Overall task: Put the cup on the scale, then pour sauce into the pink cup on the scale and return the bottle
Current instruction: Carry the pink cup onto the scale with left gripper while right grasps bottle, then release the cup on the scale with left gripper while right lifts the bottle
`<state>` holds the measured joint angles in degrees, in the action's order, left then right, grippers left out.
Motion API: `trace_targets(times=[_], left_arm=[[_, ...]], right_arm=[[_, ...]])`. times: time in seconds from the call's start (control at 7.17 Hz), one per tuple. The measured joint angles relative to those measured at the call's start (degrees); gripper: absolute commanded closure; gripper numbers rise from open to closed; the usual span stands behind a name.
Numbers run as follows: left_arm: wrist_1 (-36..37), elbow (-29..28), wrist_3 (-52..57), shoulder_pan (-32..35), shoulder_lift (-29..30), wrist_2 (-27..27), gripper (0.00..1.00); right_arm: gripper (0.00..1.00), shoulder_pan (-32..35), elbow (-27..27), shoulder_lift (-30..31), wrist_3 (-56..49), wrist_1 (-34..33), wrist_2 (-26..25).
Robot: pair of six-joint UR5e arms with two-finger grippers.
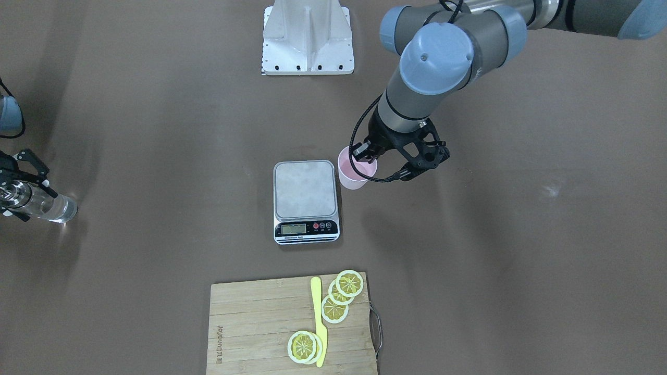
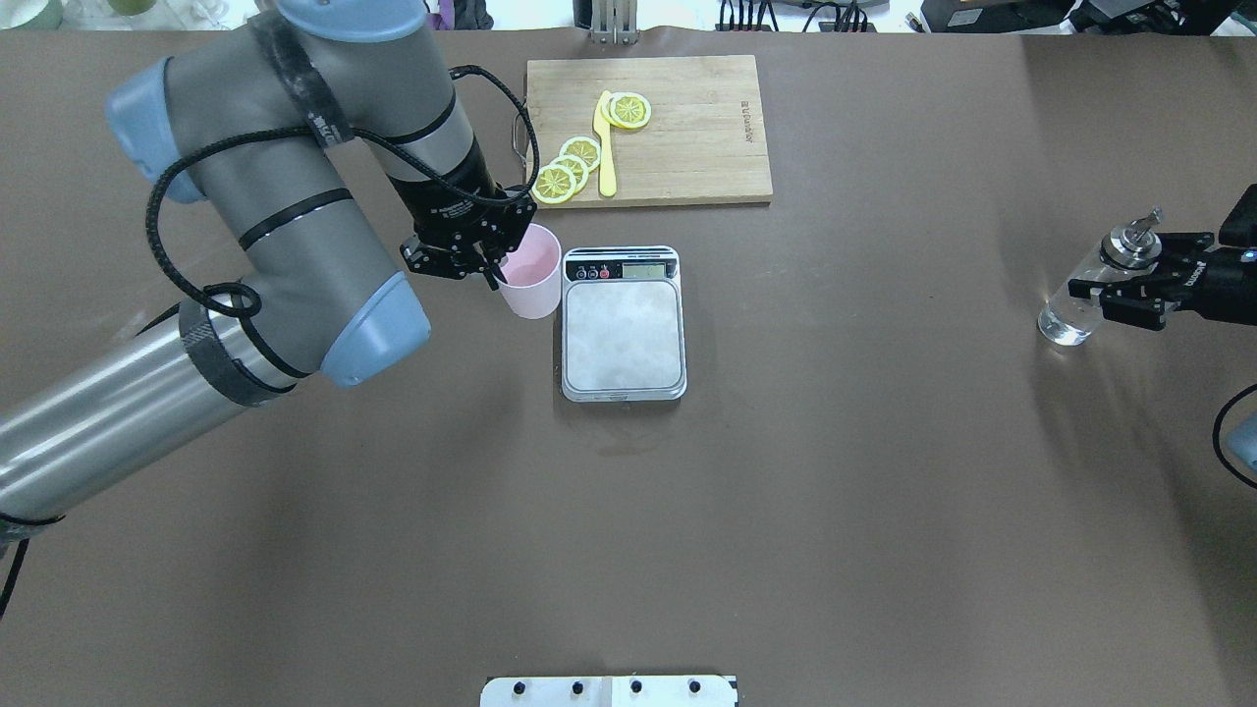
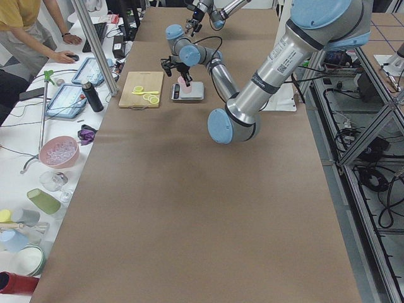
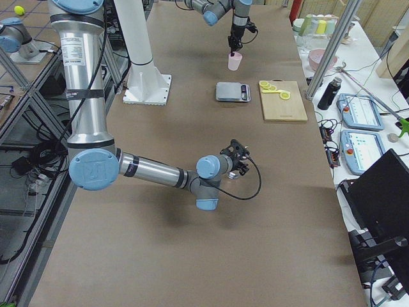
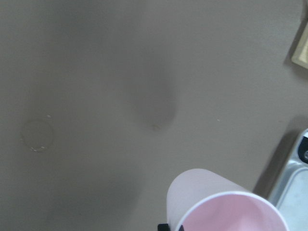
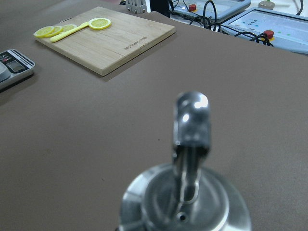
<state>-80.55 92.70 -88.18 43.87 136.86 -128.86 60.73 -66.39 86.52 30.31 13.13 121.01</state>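
At the 10 o'clock corner of the scale point(image 2: 623, 334), reading the overhead view with 12 o'clock pointing away from the robot, you'll find the cup point(image 2: 530, 285). It sits just beside the platform, not on it. Your left pincer point(image 2: 491, 273) is pinching the cup's rim on its 9 o'clock side, with one finger inside the pink wall and one outside. The cup is upright with its mouth open to the top. From the wrist view it seems to hang a little clear of the table point(image 2: 884, 491), though the angle is poor and you shouldn't count on that.

The scale's platform is bare, and its black display strip is at the 12 o'clock end.

Far out at the scale's 3 o'clock, near the table's edge, your right pincer point(image 2: 1129, 287) is closing on the bottle point(image 2: 1080, 299) just below its silver neck. The clear sauce point(image 2: 1063, 322) is visible in the glass. You cannot tell whether its base touches the table.

At 12 o'clock from the scale lies a cutting board point(image 2: 687, 147) carrying lemon slices point(image 2: 570, 167) and a yellow knife point(image 2: 606, 147).
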Motion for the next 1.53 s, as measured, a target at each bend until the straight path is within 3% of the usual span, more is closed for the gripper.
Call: trace_targets(times=[0.14,0.56,0.84,1.12,1.53], left_arm=[[-0.43,-2.61,-2.22,-0.93,2.89,0.1,1.0],[-5.32,-10.34,-6.46,-3.13,7.72,2.42,1.0],[-6.91,-12.73,-7.14,-3.76,8.88,3.84,1.0],[-7.9,-13.29,-7.62,-4.4,9.01,4.42,1.0],[-8.96,-13.46,-8.45,-6.18,8.87,6.24,1.0]], right_arm=[[0.56,0.0,0.01,-0.02,0.01,0.0,0.01],[0.56,0.13,-1.2,-0.29,-0.11,-1.16,1.75],[0.56,1.03,-3.15,-1.1,-1.09,-5.9,3.78],[0.56,1.19,-7.73,-1.45,-6.06,-14.47,3.9],[0.56,-1.11,-21.81,-1.06,-14.7,-34.89,0.16]])
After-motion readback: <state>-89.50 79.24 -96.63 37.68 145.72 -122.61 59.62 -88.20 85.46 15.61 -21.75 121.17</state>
